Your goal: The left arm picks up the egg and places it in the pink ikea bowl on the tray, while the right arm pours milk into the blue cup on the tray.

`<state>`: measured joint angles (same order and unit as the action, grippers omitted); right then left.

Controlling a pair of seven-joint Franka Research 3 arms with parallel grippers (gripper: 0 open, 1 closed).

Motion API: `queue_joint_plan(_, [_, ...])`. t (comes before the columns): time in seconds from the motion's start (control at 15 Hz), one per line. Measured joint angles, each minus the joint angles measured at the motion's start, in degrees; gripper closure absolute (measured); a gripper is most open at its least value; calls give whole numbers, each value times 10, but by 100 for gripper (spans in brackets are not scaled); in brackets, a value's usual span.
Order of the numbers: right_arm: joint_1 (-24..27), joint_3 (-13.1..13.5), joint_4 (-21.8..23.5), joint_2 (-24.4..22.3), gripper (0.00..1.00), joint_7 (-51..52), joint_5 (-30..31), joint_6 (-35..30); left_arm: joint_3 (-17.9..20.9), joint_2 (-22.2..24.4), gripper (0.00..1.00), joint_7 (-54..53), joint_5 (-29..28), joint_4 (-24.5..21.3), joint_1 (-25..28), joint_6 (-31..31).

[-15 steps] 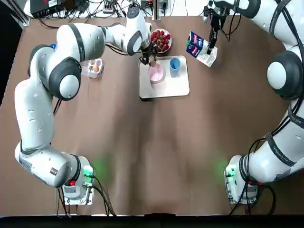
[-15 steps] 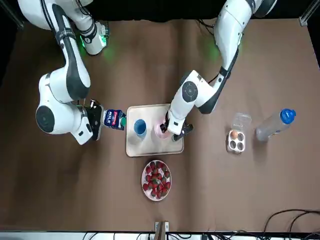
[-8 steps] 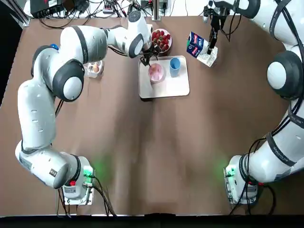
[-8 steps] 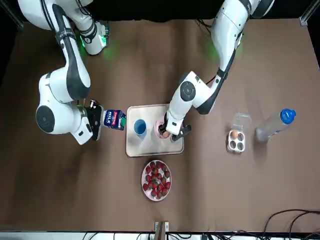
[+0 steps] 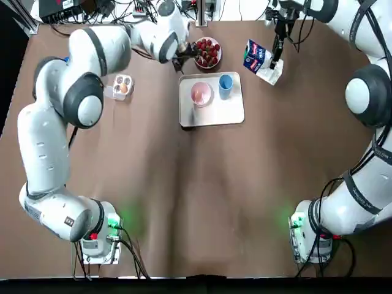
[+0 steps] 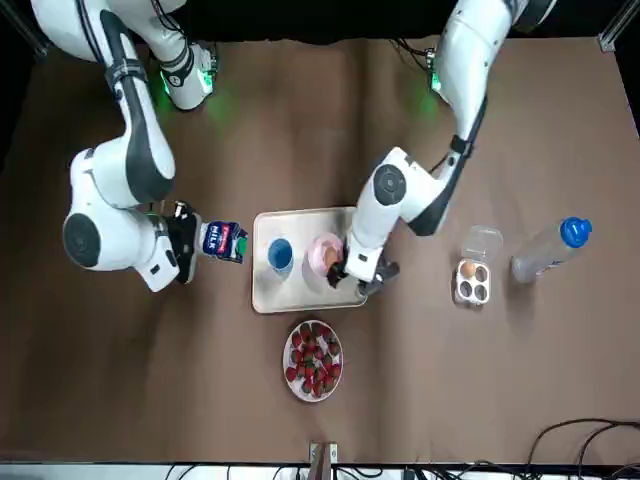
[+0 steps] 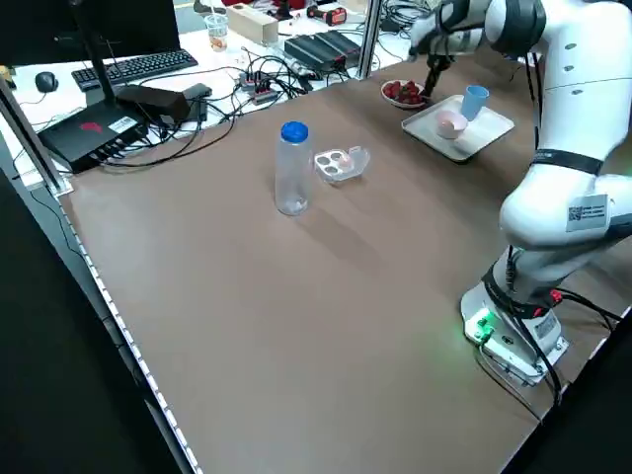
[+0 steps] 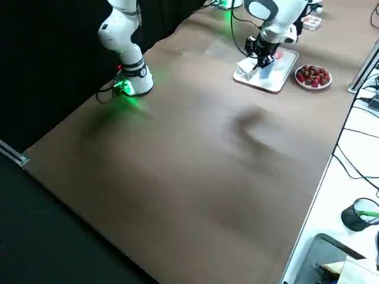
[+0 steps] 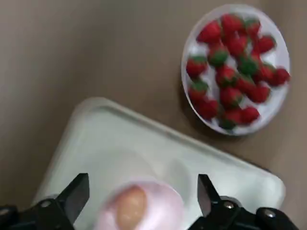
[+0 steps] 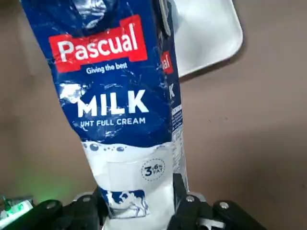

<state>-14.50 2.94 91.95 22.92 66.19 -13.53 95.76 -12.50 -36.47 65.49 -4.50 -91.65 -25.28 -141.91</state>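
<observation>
Left gripper [image 9: 142,184]: fingers spread and empty, above the tray by the pink bowl.
Egg [image 9: 129,207]: lying in the pink bowl [image 9: 168,205] on the tray; that half looks done.
Right gripper [image 10: 139,203]: clamped on the milk carton [image 10: 120,105], off the tray, near its cup-side corner.
Blue cup [image 5: 225,83]: upright on the tray.
Risk: tipping the carton short of the cup would spill milk across the tray; squeezing too hard could make it spurt.

A robotics lab: the brown desk [image 5: 202,196] carries two white arms on green-lit bases [image 5: 98,239]. At the upper left of the left side view sit a keyboard [image 7: 128,67], a mouse [image 7: 41,81] and tangled cables [image 7: 242,84] (electronics boxes [image 7: 336,46] too).
</observation>
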Motion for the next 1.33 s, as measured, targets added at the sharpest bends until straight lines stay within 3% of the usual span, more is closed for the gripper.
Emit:
queue_joint_plan(0.13, [22,2,1,0,46,36,0,0,0,23,1,-34,-41,1,27,69])
queue_joint_plan(0.33, [73,3,3,1,46,107,-21,-1,-5,70,1,-123,-49,1,71,179])
queue_joint_plan(0.6, [164,5,8,7,46,235,-87,-8,-13,144,0,-283,-49,2,126,326])
queue_joint_plan(0.8, [242,6,12,38,46,344,-165,-40,-14,199,0,-428,-49,2,162,414])
queue_joint_plan(1.07, [334,6,14,106,45,488,-243,-64,-15,280,0,-542,-49,3,208,484])
queue_joint_plan(1.33, [354,5,14,131,46,538,-281,-90,-15,337,0,-569,-37,3,213,511])
